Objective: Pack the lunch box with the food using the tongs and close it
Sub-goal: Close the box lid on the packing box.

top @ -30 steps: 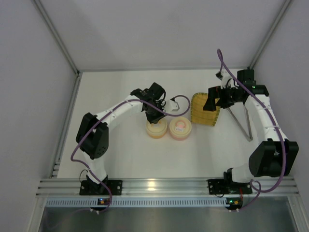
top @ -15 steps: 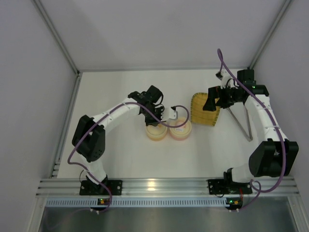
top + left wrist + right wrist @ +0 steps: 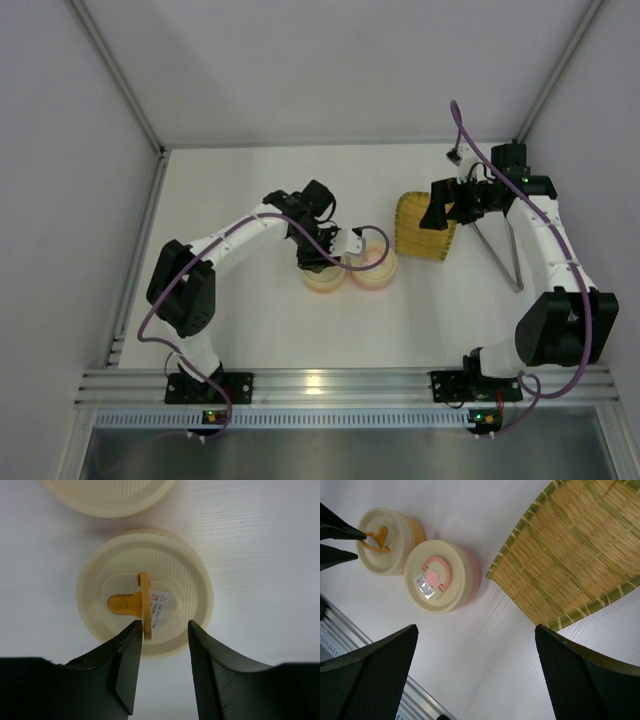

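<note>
The lunch box is two round tubs side by side, each with its cream lid on: the cream-yellow tub point(image 3: 325, 280) point(image 3: 385, 540) and the pink tub point(image 3: 373, 268) point(image 3: 442, 582). My left gripper point(image 3: 322, 258) point(image 3: 165, 625) hangs right over the cream-yellow tub's lid point(image 3: 145, 592). Its jaws are apart, and the lid's upright orange handle point(image 3: 145, 607) stands at the left fingertip, not pinched. My right gripper point(image 3: 440, 212) point(image 3: 475, 627) is wide open over the tray, with nothing in it. The tongs point(image 3: 507, 255) lie on the table to the right. The food is out of view.
A flat woven yellow tray point(image 3: 425, 225) point(image 3: 575, 560) lies right of the pink tub, partly under the right gripper. White walls close in the table on the left, back and right. An aluminium rail point(image 3: 330, 385) runs along the near edge.
The left gripper has shifted a little over the cream-yellow tub and its jaws have parted from the lid's handle. The right arm has not moved.
</note>
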Tool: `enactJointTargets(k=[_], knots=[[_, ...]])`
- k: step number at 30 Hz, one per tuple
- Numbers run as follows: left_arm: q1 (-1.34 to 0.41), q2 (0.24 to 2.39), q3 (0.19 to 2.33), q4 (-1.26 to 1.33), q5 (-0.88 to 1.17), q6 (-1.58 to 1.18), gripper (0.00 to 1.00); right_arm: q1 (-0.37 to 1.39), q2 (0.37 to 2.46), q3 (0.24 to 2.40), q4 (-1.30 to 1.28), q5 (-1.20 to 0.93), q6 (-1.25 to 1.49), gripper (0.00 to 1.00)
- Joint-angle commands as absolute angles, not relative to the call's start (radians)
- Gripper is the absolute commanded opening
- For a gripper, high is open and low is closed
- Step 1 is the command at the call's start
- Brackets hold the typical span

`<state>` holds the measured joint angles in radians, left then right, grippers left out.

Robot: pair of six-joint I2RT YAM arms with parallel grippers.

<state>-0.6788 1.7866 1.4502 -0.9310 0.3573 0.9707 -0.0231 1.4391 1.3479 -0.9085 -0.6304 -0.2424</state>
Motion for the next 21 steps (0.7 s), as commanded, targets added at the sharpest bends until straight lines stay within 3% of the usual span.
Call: enactJointTargets(k=[1, 4, 9, 11, 13, 14, 15, 17, 21], knots=[[-0.683, 1.707, 1.468, -0.954, 0.414, 0.94, 0.47, -0.038, 1.41, 1.347, -0.885, -0.658, -0.259, 0.99], [-0.683, 1.703, 1.509, -0.911, 0.381, 0.786, 0.45, -0.038, 1.411, 1.351, -0.887, -0.658, -0.259, 0.99], [-0.683, 1.744, 1.615, -0.905, 0.092, 0.325, 0.33, -0.038, 1.408, 1.353, -0.888, -0.653, -0.259, 0.99], [-0.683, 1.747, 1.641, -0.917, -0.001, 0.195, 0.35, -0.038, 1.41, 1.351, -0.887, -0.655, -0.259, 0.99], [-0.683, 1.743, 1.649, -0.948, -0.086, 0.025, 0.43, -0.038, 1.411, 1.351, -0.888, -0.655, -0.259, 0.99], [-0.683, 1.743, 1.652, -0.966, -0.09, -0.024, 0.52, -0.038, 1.41, 1.351, -0.888, -0.653, -0.259, 0.99], [-0.683, 1.749, 1.658, -0.985, -0.089, -0.11, 0.7, -0.038, 1.411, 1.353, -0.891, -0.653, -0.259, 0.99], [-0.681, 1.761, 1.661, -1.031, -0.074, -0.176, 0.78, -0.038, 1.414, 1.356, -0.891, -0.653, -0.259, 0.99], [-0.676, 1.81, 1.66, -1.1, 0.03, -0.343, 0.81, -0.038, 1.411, 1.359, -0.894, -0.65, -0.256, 0.99]])
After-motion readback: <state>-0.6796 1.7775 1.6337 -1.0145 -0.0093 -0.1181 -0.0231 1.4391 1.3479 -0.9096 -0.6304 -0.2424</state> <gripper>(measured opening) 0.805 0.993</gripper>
